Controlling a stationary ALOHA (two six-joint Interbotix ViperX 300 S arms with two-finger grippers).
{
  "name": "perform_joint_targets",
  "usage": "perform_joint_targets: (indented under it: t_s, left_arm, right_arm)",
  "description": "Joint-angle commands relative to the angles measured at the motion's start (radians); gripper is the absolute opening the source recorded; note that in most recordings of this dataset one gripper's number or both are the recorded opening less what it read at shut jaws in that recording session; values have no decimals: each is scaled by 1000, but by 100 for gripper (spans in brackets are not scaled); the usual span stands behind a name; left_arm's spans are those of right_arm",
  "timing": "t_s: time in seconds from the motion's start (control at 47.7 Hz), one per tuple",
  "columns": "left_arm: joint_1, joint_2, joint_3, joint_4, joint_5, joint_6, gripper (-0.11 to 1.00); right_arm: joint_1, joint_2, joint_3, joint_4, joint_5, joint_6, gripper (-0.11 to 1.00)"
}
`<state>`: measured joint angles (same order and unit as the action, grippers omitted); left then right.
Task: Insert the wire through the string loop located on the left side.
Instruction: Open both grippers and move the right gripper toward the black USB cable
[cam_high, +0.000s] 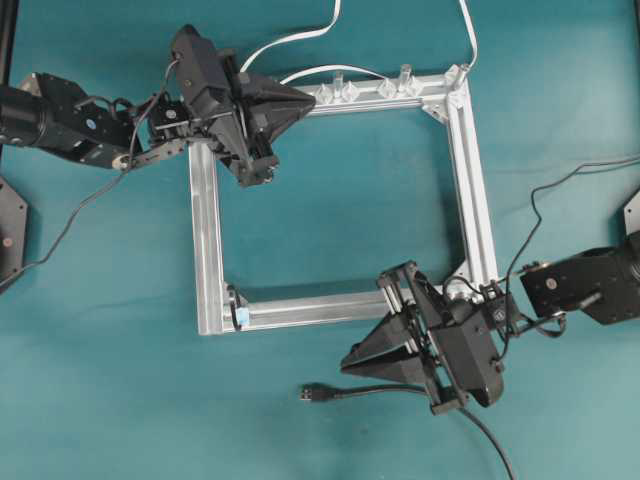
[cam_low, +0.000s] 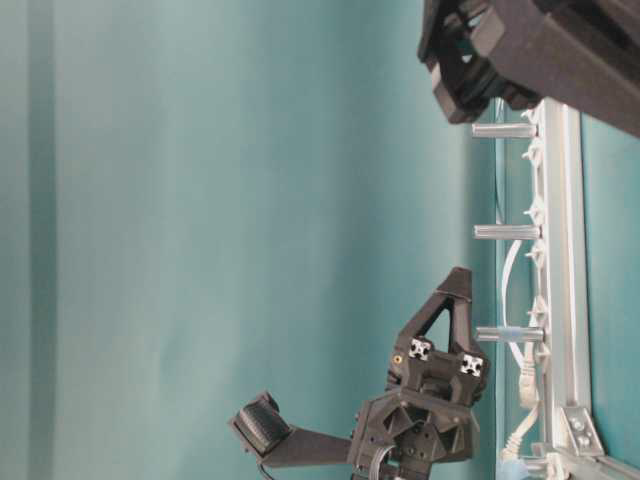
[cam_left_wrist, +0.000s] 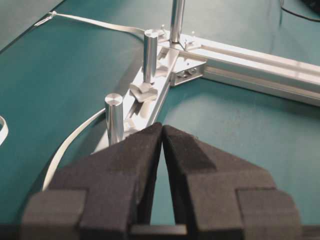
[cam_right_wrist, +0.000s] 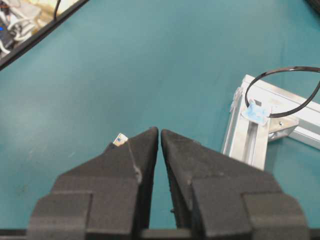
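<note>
Both my hands sat closed and empty over the teal desk (cam_high: 330, 210).

My left hand (cam_high: 262, 176) hung at the upper left of the overhead view, over the aluminium frame (cam_high: 207, 230), its pads (cam_left_wrist: 145, 150) pressed together on nothing. My right hand (cam_high: 393, 283) hung at the lower right, pads meeting too. The wire (cam_high: 365, 392) lay on the desk just below it, plug (cam_high: 313, 393) pointing left. The string loop (cam_right_wrist: 280, 90) stood at the frame's lower-left corner on its pale tab (cam_right_wrist: 256, 112).
</note>
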<state>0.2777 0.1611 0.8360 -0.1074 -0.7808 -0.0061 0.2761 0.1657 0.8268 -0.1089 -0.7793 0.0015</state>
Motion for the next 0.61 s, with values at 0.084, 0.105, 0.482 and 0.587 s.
perform_joint_targets:
  t_s: [0.084,0.105,0.482,0.587]
  left_arm:
    - [-18,-78,-28,35,193,-25,4]
    - [-21,-92,-29,40,224,-25,1]
    - [-52,-189,21,41,321,-21,0]
    - [-54,-189,25,41,321,-21,0]
  right_arm:
    - [-12,-11,0,3,11,-3,8]
    - [-12,-11,-2,5,12,-3,4]
    - [-12,-37,-21,3,81,-23,0]
    - [-12,-37,-32,5,109,-23,0]
